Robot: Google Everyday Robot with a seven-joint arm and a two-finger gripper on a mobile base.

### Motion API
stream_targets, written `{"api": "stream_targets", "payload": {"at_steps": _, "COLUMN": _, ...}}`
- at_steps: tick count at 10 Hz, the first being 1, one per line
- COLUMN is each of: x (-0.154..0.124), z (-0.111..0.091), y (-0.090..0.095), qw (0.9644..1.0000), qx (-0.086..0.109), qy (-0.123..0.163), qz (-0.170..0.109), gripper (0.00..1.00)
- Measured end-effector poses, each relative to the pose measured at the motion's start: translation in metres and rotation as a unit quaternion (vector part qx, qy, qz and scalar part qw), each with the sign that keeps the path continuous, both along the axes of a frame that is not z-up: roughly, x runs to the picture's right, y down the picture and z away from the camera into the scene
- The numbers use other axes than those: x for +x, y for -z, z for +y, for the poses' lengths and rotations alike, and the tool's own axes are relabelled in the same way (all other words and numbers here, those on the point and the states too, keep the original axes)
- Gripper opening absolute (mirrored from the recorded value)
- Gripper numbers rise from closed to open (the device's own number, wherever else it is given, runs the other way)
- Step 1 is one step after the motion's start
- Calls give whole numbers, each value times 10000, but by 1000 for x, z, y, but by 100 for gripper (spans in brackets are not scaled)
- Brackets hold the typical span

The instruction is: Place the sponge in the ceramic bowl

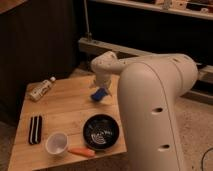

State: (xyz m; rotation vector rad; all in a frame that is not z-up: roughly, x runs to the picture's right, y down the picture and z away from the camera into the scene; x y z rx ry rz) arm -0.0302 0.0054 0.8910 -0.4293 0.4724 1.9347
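Gripper (100, 88) is open and not holding the sponge (97, 95). I see it lying behind the ceramic bowl (101, 131), clear of the rim and toward the far side of the table. The blue pad lies on the table, not touching the bowl.

Going big to small:
- Arm (155, 105): the bulky white link fills the view to the right of the bowl, and its wrist reaches in above and behind the bowl.
- Wooden table (65, 110): carries the bowl and everything else. The bowl sits near its front right corner.
- Ceramic bowl: black, with pale swirl lines inside, upright. I see nothing in it.
- Bottle (42, 88): pale, lying on its side, well apart from the bowl at far left.
- Striped oblong item (35, 129): black and white, lying flat, well left of the bowl and roughly level with it.
- White cup (56, 143): upright, front left of the bowl, near it but apart.
- Orange stick-shaped item (81, 151): lies just in front of the bowl on the left, between cup and bowl. I can't tell whether it touches the rim.
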Motion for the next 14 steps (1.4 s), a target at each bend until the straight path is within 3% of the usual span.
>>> {"api": "stream_targets", "payload": {"at_steps": 6, "x": -26, "z": 13, "y": -47, "qw": 9990, "qx": -345, "qy": -226, "qz": 177, "gripper": 80}}
{"api": "stream_targets", "payload": {"at_steps": 10, "x": -18, "z": 27, "y": -64, "qw": 9978, "qx": -531, "qy": -308, "qz": 263, "gripper": 80}}
{"api": "stream_targets", "payload": {"at_steps": 14, "x": -17, "z": 35, "y": -72, "qw": 9976, "qx": -642, "qy": -244, "qz": 56, "gripper": 76}}
